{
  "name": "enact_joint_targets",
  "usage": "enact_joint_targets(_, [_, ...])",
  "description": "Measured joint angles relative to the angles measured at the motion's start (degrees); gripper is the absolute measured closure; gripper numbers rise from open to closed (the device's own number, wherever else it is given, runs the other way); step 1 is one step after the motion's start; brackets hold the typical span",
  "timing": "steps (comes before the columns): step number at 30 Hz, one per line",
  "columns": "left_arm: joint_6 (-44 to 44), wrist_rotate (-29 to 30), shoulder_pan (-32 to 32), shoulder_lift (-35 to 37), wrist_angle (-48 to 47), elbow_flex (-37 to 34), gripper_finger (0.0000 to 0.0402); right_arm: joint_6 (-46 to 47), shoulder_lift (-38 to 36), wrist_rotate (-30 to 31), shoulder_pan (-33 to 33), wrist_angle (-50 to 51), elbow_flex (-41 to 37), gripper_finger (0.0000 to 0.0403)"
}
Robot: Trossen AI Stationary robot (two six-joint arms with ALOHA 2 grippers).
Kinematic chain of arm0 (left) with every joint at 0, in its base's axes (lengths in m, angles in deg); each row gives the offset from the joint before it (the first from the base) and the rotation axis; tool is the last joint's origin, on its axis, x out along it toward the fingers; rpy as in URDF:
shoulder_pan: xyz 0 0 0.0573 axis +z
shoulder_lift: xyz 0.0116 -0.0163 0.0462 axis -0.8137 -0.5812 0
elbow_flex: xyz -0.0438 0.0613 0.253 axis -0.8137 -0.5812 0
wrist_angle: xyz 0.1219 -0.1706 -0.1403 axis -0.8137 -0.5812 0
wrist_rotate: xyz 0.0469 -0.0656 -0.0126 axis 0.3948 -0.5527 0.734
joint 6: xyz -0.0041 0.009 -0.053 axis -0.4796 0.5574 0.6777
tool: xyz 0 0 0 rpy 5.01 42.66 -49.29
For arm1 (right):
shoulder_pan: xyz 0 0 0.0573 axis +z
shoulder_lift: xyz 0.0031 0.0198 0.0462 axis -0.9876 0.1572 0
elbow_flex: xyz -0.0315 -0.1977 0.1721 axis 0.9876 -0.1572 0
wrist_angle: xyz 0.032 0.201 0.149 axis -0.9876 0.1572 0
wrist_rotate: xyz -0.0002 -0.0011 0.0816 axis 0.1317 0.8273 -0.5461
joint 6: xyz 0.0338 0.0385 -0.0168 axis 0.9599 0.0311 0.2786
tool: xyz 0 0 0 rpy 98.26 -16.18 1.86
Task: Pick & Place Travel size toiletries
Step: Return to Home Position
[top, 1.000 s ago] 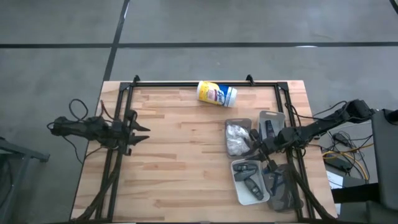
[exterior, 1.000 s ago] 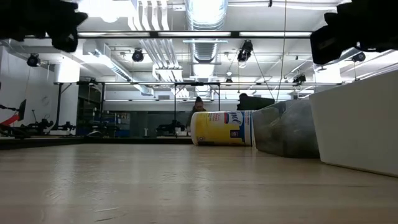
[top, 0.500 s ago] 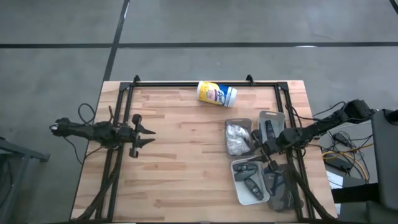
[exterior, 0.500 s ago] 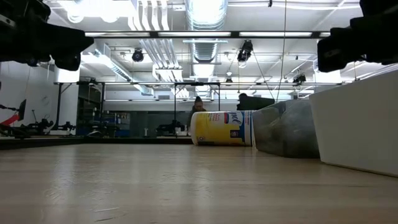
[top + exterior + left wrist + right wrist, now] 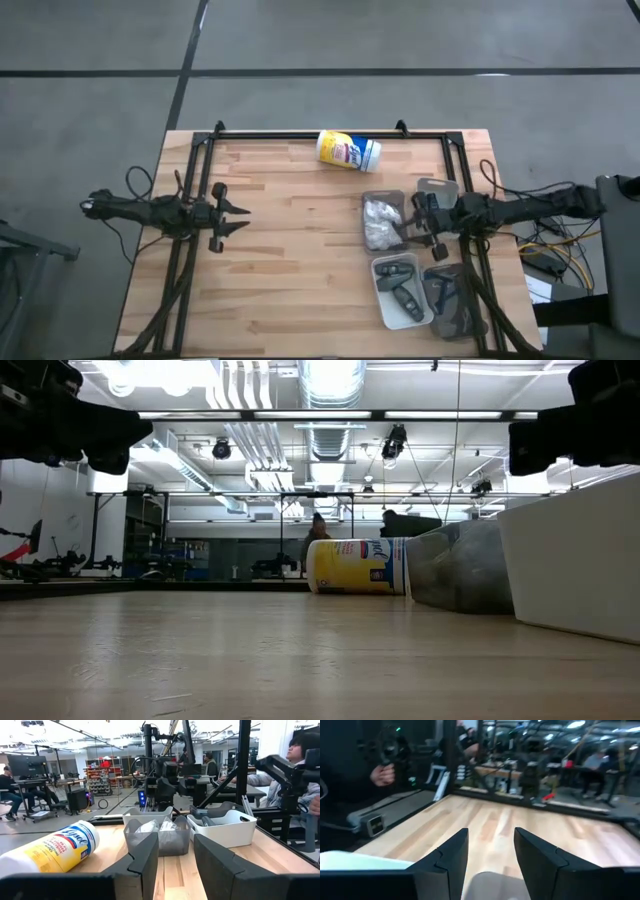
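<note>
The travel size toiletries lie in trays at the table's right. White packets (image 5: pixel 379 214) fill a clear tray (image 5: pixel 158 840), and dark grey tubes (image 5: pixel 403 296) lie in a white tray nearer the front edge. My right gripper (image 5: pixel 410 226) hovers open and level just right of the packet tray, pointing toward the table's left; nothing is between its fingers (image 5: pixel 490 840). My left gripper (image 5: pixel 238 212) hovers open at the table's left, pointing toward the trays, its fingers (image 5: pixel 176 850) also with nothing between them.
A yellow-and-white canister (image 5: pixel 348 150) lies on its side near the far edge. Another white tray (image 5: pixel 437 190) sits behind my right gripper and a dark one (image 5: pixel 452 303) at the front right. Bare wood (image 5: pixel 290 250) spans the middle. People sit beyond the table.
My right arm has swung over the trays, and its gripper has shifted a little toward the far edge and turned level. My left gripper sank a little early in the second, then kept still. The toiletries have not moved.
</note>
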State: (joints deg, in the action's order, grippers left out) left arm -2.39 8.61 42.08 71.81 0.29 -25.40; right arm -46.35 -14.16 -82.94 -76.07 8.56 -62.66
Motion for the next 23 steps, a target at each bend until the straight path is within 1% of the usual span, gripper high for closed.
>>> enact_joint_targets(5, [1.8, 0.0, 0.0, 0.0, -0.7, 0.0, 0.0271, 0.7, -13.2, 0.0, -3.4, 10.6, 0.0, 0.0237])
enact_joint_targets(10, [3.0, 0.0, 0.0, 0.0, -1.2, 0.0, 0.0271, 0.7, -25.7, 0.3, -4.1, 20.9, 0.0, 0.0226])
enact_joint_targets(13, [3.0, -0.1, 0.0, 0.0, -1.2, 0.0, 0.0270, 0.3, -26.5, 0.4, -4.0, 22.3, 0.3, 0.0219])
enact_joint_targets(18, [2.2, 0.0, 0.0, -0.8, -1.1, -0.1, 0.0271, 0.0, -26.0, 4.6, -4.1, 23.9, 0.3, 0.0211])
enact_joint_targets(23, [2.3, 0.2, 0.0, -1.2, -1.3, -0.1, 0.0271, 0.0, -26.1, 4.9, -4.0, 24.5, 0.2, 0.0206])
